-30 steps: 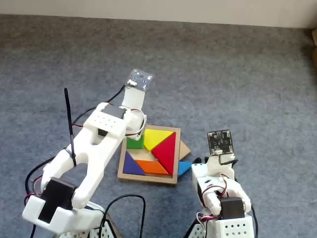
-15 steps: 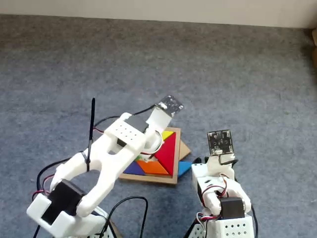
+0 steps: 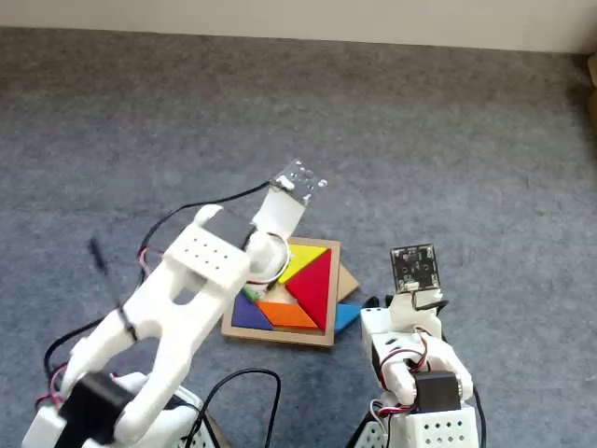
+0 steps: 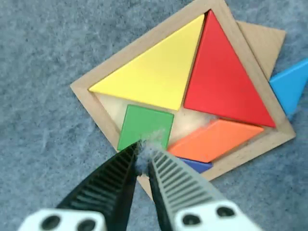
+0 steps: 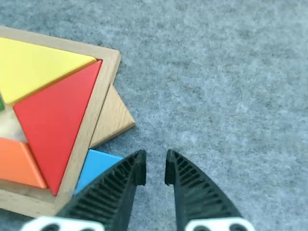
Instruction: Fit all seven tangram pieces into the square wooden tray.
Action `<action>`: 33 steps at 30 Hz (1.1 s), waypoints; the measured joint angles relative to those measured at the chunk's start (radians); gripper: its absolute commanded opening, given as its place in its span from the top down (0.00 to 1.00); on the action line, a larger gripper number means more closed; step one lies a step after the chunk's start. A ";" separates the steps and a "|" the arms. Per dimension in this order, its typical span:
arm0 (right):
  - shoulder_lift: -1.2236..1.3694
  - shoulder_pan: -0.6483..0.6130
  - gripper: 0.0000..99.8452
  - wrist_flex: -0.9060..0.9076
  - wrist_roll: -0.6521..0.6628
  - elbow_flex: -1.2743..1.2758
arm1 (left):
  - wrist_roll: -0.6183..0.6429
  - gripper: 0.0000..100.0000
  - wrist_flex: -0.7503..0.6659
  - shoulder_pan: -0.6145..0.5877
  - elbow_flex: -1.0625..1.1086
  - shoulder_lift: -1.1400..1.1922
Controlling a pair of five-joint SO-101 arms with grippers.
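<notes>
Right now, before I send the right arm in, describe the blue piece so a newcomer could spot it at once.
Find the square wooden tray on the grey carpet, then its edge nearest the right arm's fingers. Two pieces lie outside that edge. The blue piece is the one closer to the fingers, bright blue where its neighbour, the plain wooden piece, is unpainted.

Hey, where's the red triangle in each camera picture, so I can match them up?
High view: the red triangle fills the right part of the tray, beside the yellow triangle.
Left wrist view: red triangle, between the yellow triangle and the tray's rim.
Right wrist view: red triangle, against the tray's rim.
Shared landmark: the blue piece, just outside that rim.
</notes>
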 measured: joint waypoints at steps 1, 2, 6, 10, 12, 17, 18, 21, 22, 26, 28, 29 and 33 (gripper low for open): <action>0.000 0.000 0.92 0.000 0.000 0.000 | -0.008 0.97 0.005 -0.002 0.021 -0.025; 0.000 0.000 0.92 0.000 0.000 0.000 | -0.021 0.97 0.005 -0.003 0.048 -0.044; 0.000 0.000 0.92 0.000 0.000 0.000 | -0.144 0.97 -0.028 -0.029 0.149 -0.071; 0.000 0.000 0.92 0.000 0.000 0.000 | -0.180 0.97 -0.166 -0.071 0.245 -0.071; 0.000 0.000 0.92 0.000 0.000 0.000 | -0.183 0.97 -0.235 -0.089 0.275 -0.052; 0.000 0.000 0.92 0.000 0.000 0.000 | -0.183 0.97 -0.313 -0.097 0.279 0.005; 0.000 0.000 0.92 0.000 0.000 0.000 | -0.183 0.97 -0.315 -0.095 0.279 0.006; 0.000 0.000 0.92 0.000 0.000 0.000 | -0.176 0.97 -0.316 -0.092 0.278 0.006; 0.000 0.000 0.92 0.000 0.000 0.000 | -0.163 0.97 -0.316 -0.087 0.278 0.006; 0.000 0.000 0.92 0.000 0.000 0.000 | -0.132 0.97 -0.316 -0.083 0.273 0.005; 0.000 0.000 0.92 0.000 0.000 0.000 | -0.126 0.97 -0.316 -0.084 0.270 -0.018; 0.000 0.000 0.92 0.000 0.000 0.000 | -0.126 0.97 -0.311 -0.084 0.270 -0.041; 0.000 0.000 0.92 0.000 0.000 0.000 | -0.066 0.97 -0.308 -0.081 0.273 -0.141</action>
